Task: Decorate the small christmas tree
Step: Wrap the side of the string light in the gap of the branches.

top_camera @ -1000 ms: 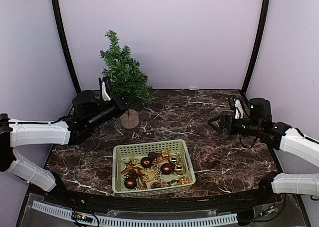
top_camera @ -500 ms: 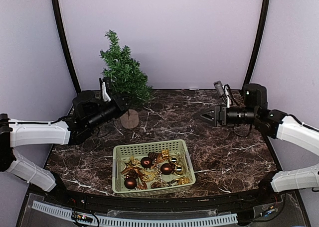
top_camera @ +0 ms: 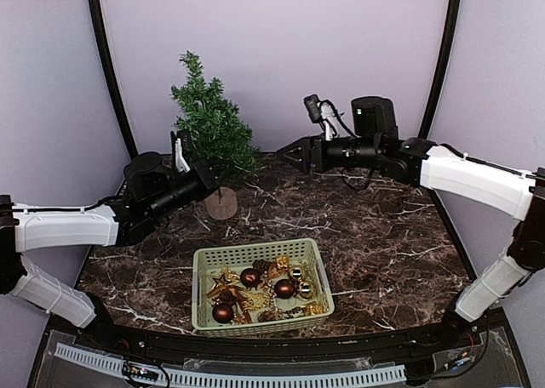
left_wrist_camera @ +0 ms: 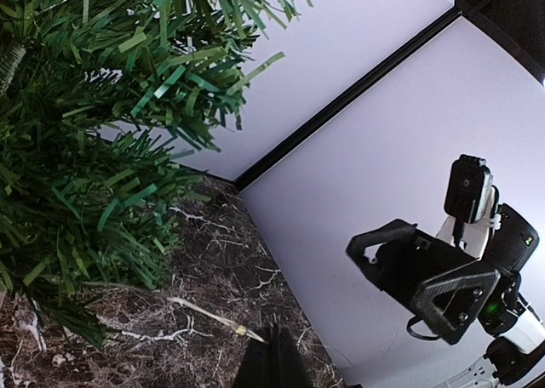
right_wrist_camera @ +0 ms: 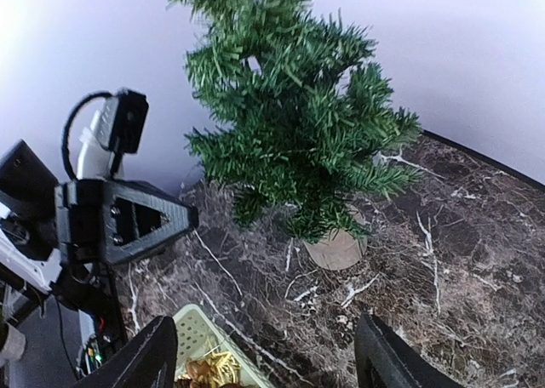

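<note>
Upright on the worktop [top_camera: 383,235], beyond the basket's [top_camera: 247,253] far left corner: tree [top_camera: 211,128]. Also beyond that corner, nearer the basket: left pincer [top_camera: 211,178], shut tight, nothing seen in it. Above and beyond the basket's far edge: right pincer [top_camera: 288,152], spread wide, empty.

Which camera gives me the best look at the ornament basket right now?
Top external: the whole basket is in view from above, with the ornaments inside it. The right wrist catches only one corner at its bottom edge. The left wrist shows none of it.
</note>
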`<control>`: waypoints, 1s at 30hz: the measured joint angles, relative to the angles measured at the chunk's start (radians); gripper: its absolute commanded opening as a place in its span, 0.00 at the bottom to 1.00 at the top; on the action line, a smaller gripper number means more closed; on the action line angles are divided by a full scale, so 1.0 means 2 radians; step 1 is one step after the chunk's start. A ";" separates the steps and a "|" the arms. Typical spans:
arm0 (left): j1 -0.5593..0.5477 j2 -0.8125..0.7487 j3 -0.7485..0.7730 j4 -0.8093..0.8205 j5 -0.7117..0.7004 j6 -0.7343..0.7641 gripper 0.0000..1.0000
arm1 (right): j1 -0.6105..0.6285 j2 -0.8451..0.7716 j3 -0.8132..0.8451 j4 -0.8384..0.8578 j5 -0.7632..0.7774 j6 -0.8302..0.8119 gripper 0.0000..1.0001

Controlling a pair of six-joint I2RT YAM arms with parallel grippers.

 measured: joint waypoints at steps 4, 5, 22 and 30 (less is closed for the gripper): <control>0.000 0.000 0.003 -0.002 0.001 0.002 0.00 | 0.023 0.063 0.048 -0.035 -0.002 -0.036 0.75; 0.000 0.000 0.003 -0.003 0.002 0.002 0.00 | 0.029 0.077 0.062 -0.043 -0.002 -0.045 0.74; 0.003 0.000 0.009 -0.011 0.008 0.005 0.00 | 0.058 0.184 0.114 -0.114 0.005 -0.119 0.54; 0.003 0.000 0.009 -0.012 0.008 0.005 0.00 | 0.060 0.171 0.020 -0.104 0.052 -0.079 0.43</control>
